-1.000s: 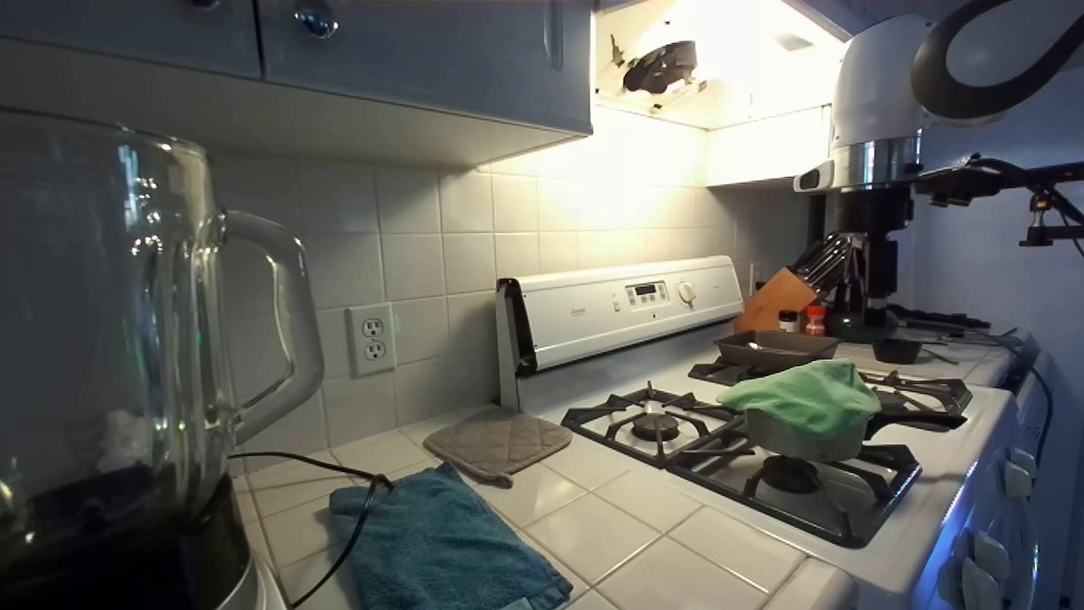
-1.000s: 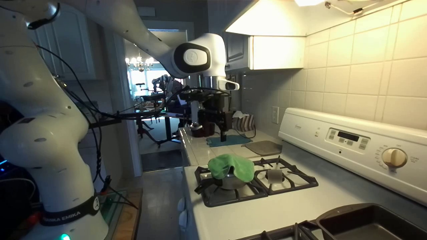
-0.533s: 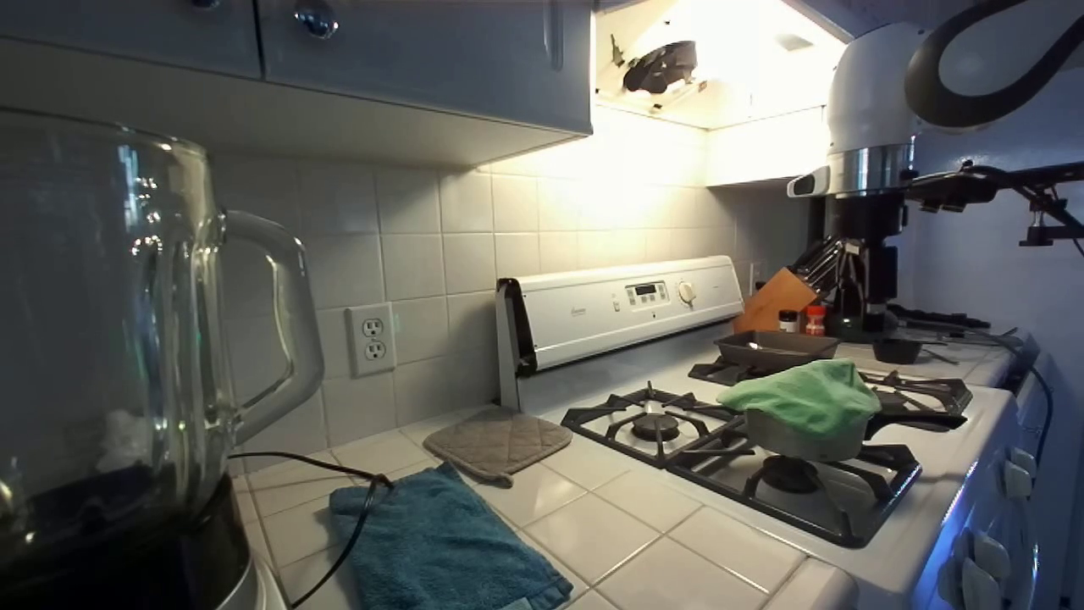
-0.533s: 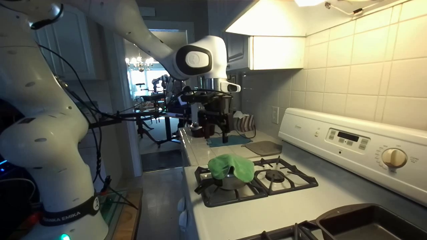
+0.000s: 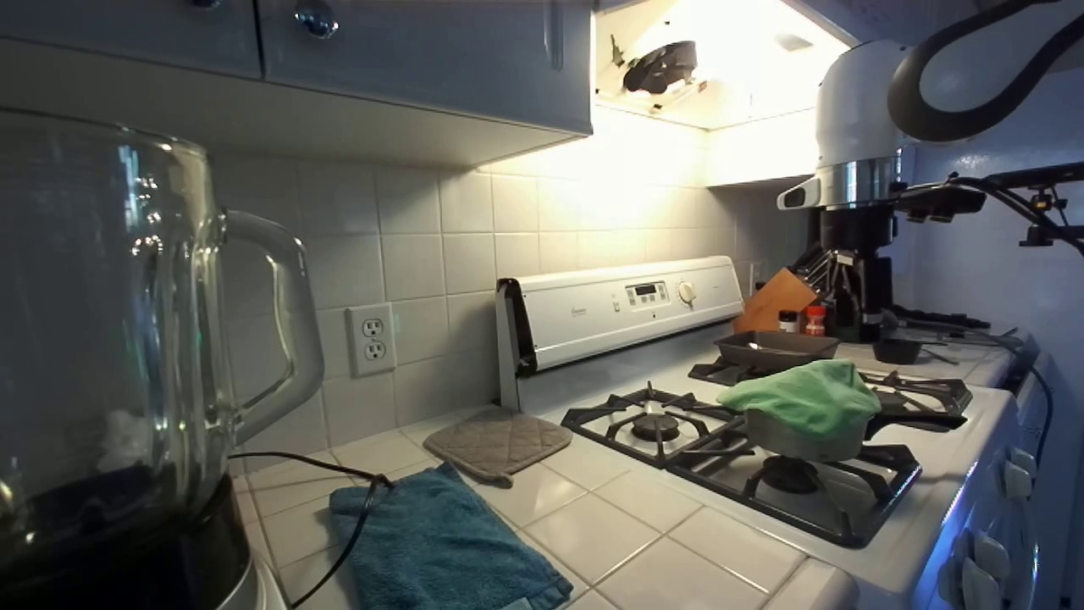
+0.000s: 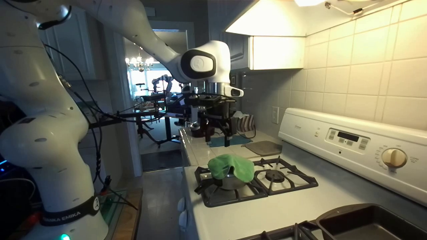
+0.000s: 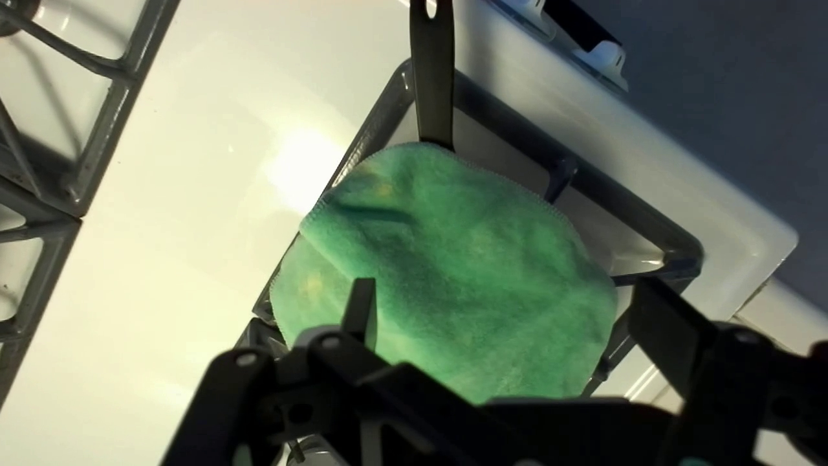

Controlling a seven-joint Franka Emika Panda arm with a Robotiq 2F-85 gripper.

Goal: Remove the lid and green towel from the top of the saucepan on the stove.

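Note:
A green towel (image 6: 230, 163) is draped over the saucepan (image 6: 233, 183) on a stove burner. The towel also shows in an exterior view (image 5: 800, 394) and fills the middle of the wrist view (image 7: 466, 259). The lid is mostly hidden; only a shiny bit shows under the towel's edge. The saucepan's black handle (image 7: 432, 84) sticks out from under the towel. My gripper (image 6: 218, 142) points down above the towel and is apart from it. In the wrist view my gripper (image 7: 508, 288) is wide open and empty, its fingers framing the towel.
Black burner grates (image 6: 290, 180) surround the saucepan on the white stove (image 6: 233, 220). A dark baking pan (image 6: 367, 213) sits on another burner. A blue cloth (image 5: 440, 542), a grey pot holder (image 5: 500, 440) and a blender (image 5: 102, 296) are on the tiled counter. The control panel (image 5: 627, 305) rises behind.
The arm and gripper have moved down and toward the stove, to the right in one exterior view and left in the other. The towel and saucepan have not moved.

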